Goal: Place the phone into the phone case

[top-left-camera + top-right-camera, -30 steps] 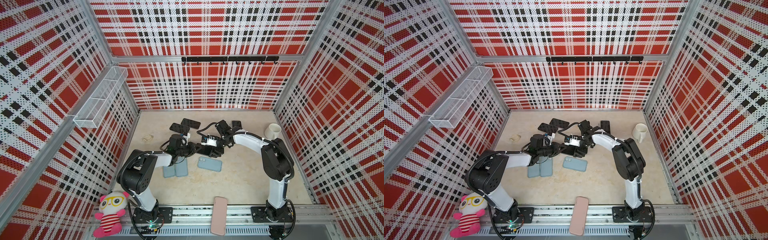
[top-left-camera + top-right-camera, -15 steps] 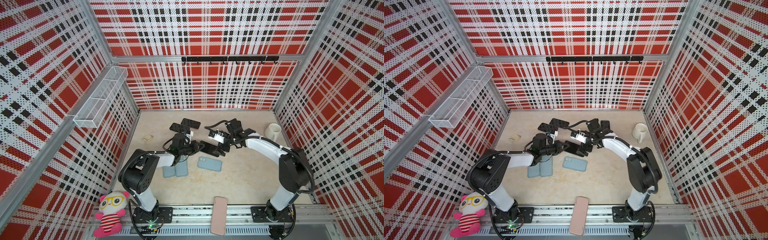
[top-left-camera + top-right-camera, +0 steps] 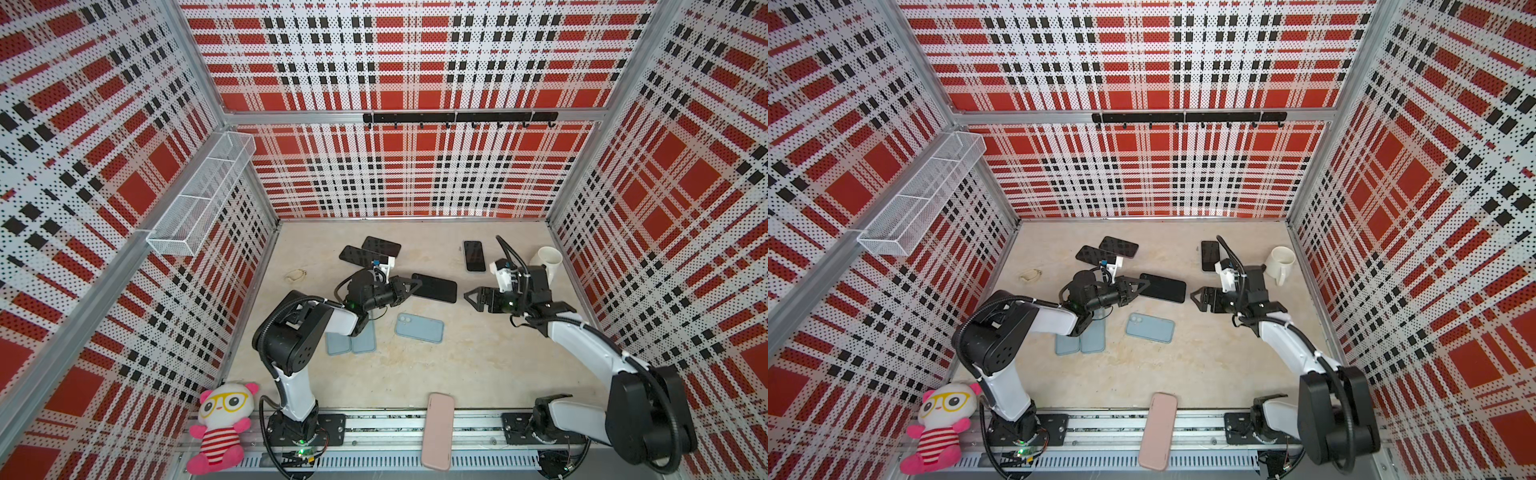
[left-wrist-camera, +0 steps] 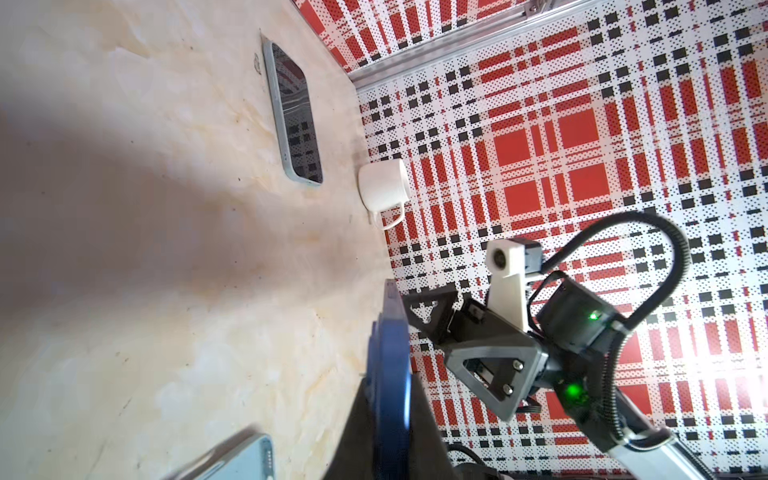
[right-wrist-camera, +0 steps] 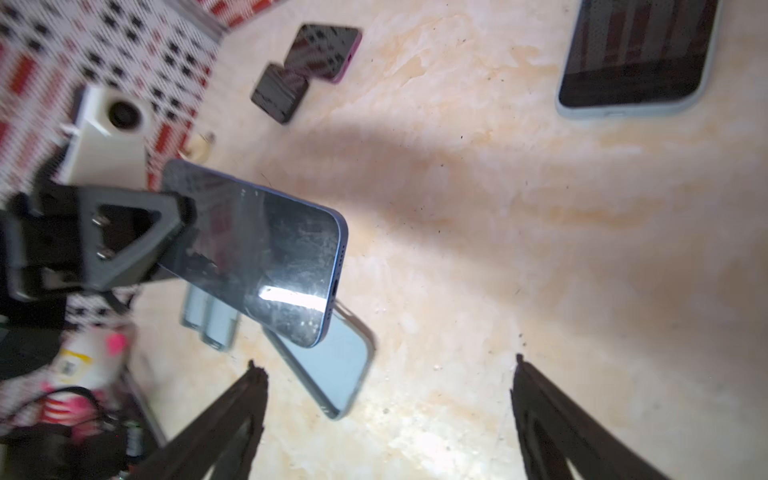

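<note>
I am clamping my left fingers (image 3: 408,285) on one end of the blue-edged black glass phone (image 3: 437,288), holding it above the beige counter (image 3: 478,365) | my right fingers (image 5: 248,401) are gaping wide, empty

Red-plaid walls (image 3: 415,62), light-blue phone case (image 3: 419,328)

Two pale blue cases (image 3: 365,343) half under the left arm (image 3: 340,322); small beige scrap (image 3: 295,274), perhaps a rubber band.

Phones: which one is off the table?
The blue-edged phone clamped at one end in the left gripper. The two overlapping phones and the cased phone beside the mug lie flat.
</note>
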{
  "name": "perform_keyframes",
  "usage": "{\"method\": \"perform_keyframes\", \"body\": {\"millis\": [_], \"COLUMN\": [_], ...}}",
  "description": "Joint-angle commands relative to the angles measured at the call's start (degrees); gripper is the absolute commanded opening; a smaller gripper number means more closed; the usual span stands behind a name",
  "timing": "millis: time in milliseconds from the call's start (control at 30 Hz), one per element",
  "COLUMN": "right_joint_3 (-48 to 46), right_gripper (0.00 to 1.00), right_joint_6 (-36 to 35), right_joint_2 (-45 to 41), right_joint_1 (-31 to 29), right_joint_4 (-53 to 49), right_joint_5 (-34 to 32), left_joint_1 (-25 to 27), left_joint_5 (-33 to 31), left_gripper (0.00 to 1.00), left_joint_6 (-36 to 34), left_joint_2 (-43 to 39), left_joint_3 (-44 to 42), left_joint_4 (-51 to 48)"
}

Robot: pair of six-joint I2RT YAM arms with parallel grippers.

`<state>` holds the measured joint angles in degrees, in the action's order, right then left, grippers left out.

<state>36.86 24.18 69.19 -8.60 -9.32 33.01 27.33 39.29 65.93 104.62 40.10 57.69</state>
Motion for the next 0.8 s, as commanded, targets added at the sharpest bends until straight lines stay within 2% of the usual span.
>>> {"method": "perform_keyframes", "body": {"millis": [0, 67, 167, 333, 433, 600, 700, 767], "right_joint_3": [-2.0, -4.0, -8.4, -11.5, -13.7, -15.1, -16.0, -16.8], "right_gripper": [0.9, 0.89, 0.87, 0.8, 0.73, 0.62, 0.6, 0.61], "right_joint_6": [8.5, 9.3, 15.4, 21.4, 27.3, 35.4, 39.4, 39.5], "right_joint_2": [-3.9, -5.4, -7.7, -8.4, -5.8, 3.3, 8.3, 10.9], "right_joint_1": [0.3, 1.6, 4.5, 6.1, 6.0, 5.2, 4.6, 4.6], "right_joint_4": [6.9, 8.6, 16.8, 25.4, 36.8, 53.6, 63.1, 65.8], "right_joint_5": [9.7, 14.0, 20.1, 23.9, 26.6, 29.4, 30.5, 30.4], "left_joint_1": [0.8, 0.9, 0.9, 1.2, 1.7, 1.7, 1.8, 1.9], "left_joint_5": [1.8, 1.1, 0.4, 0.2, -0.8, -0.8, -0.3, -0.4], "left_gripper": [0.0, 0.0, 0.0, 0.0, 0.0, 0.0, 0.0, 0.0], "left_joint_6": [-4.0, -5.8, -5.6, -3.5, -3.6, -3.2, -2.9, -2.8], "left_joint_2": [-2.0, -3.8, -5.9, -7.2, -8.9, -9.8, -9.9, -10.3], "left_joint_3": [0.0, -0.5, -1.0, -0.5, -0.6, -1.2, -1.3, -1.2], "left_joint_4": [-2.8, -6.0, -7.3, -7.9, -8.6, -9.0, -9.0, -9.0]}}
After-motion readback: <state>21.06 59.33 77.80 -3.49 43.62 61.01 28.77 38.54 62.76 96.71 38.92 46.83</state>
